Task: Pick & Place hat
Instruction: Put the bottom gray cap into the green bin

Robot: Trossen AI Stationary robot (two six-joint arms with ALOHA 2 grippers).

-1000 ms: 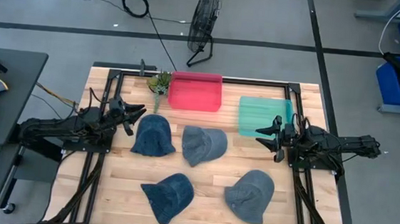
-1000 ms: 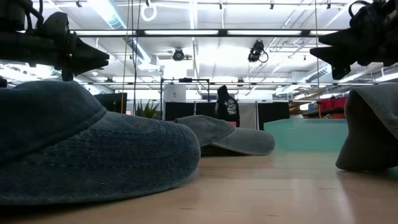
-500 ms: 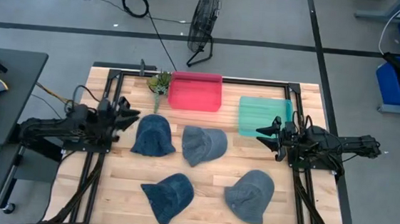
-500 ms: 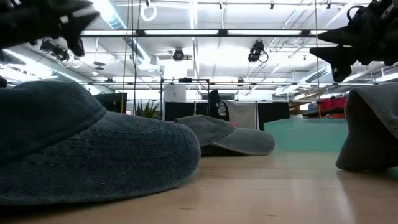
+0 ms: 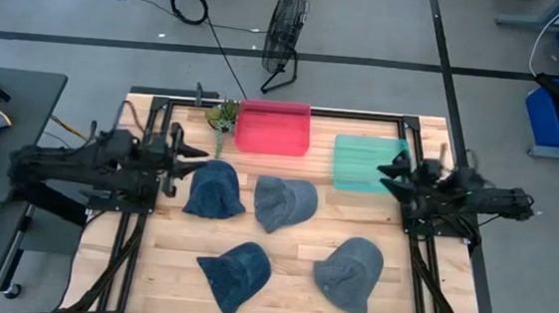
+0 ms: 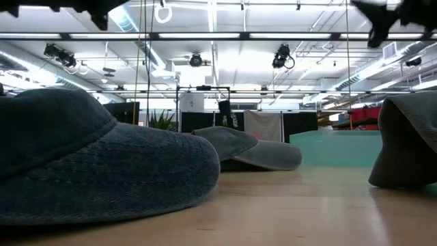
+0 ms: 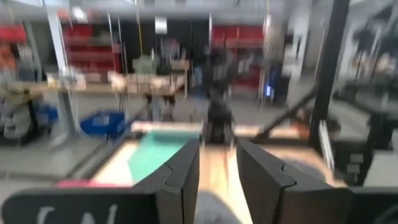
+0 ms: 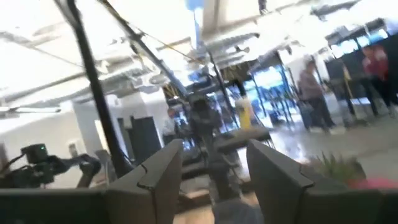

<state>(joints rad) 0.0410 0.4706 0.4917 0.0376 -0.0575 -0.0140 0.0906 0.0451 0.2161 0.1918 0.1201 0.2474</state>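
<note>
High view: four denim hats (image 5: pixel 216 189) on slatted wooden table (image 5: pixel 291 267), fan (image 5: pixel 286 24) beyond.

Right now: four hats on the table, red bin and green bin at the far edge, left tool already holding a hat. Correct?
Not quite. The left tool holds nothing: the high view shows it beside the nearest hat, and the left wrist view shows its fingers apart with nothing between them. The four hats, red bin and green bin are as you say.

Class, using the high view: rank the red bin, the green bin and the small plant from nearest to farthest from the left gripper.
From the left gripper:
1. Small plant, at the table's far-left corner.
2. Red bin, far edge, middle.
3. Green bin, on the right side beside the right gripper.
</note>
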